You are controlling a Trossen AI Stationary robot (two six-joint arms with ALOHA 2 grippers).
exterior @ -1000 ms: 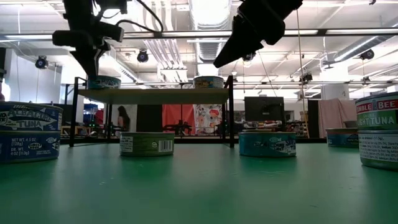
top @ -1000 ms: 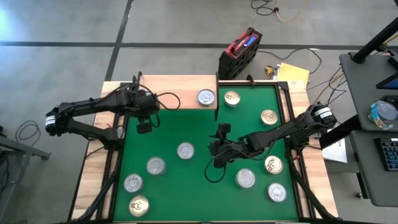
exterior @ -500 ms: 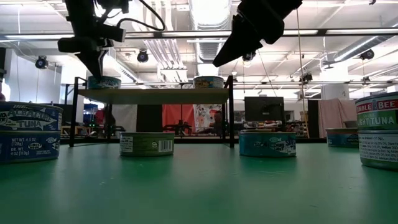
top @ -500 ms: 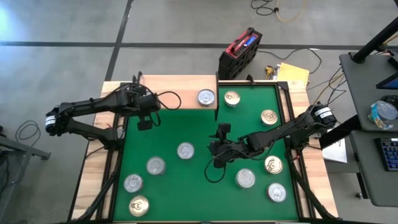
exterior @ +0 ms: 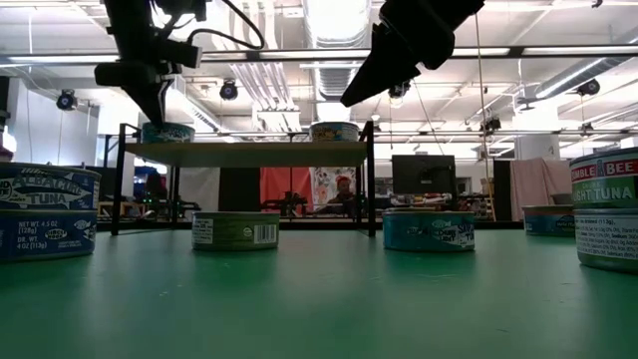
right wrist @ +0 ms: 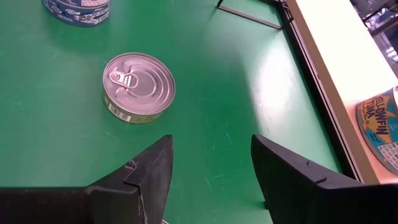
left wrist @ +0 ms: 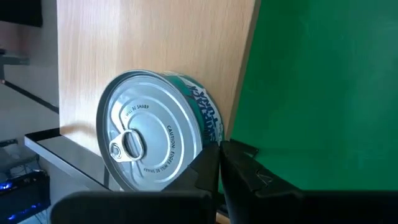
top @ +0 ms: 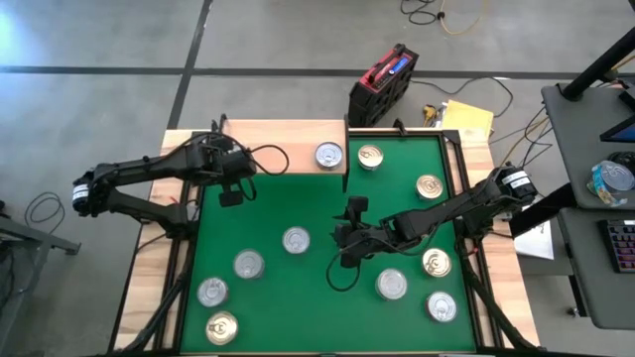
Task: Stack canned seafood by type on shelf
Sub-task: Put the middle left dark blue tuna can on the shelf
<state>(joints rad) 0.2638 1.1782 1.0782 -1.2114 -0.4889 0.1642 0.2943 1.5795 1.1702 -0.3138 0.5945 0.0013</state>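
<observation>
Left gripper (top: pixel 229 198), jaws pressed together with nothing between them, hangs over the front left edge of the shelf (top: pixel 283 134), just beside a teal-sided tin (left wrist: pixel 158 137) already standing at the shelf's left end; a second tin (top: pixel 329 155) stands at the shelf's right end. Right gripper (top: pixel 344 245), jaws spread and holding nothing, hovers above the green mat (top: pixel 298 288) in front of the shelf's right end, with a silver-topped tin (right wrist: pixel 138 87) lying on the mat ahead of its fingers. The remaining tins are scattered over the mat, in front of and to the right of the shelf, some stacked in twos. Judgement: the step in hand is fetching the next tin. To do it well, the right gripper should centre over the tin, descend until its fingers straddle the low wall, and close squarely, keeping clear of the pull tab; the type should be checked against the tins already shelved before placing. Legible writing: the shelved tin's lid carries "CAUTION"; in the low view a tin at the far right reads "BEE" and "TUNA", and one at the far left "TUNA".
</observation>
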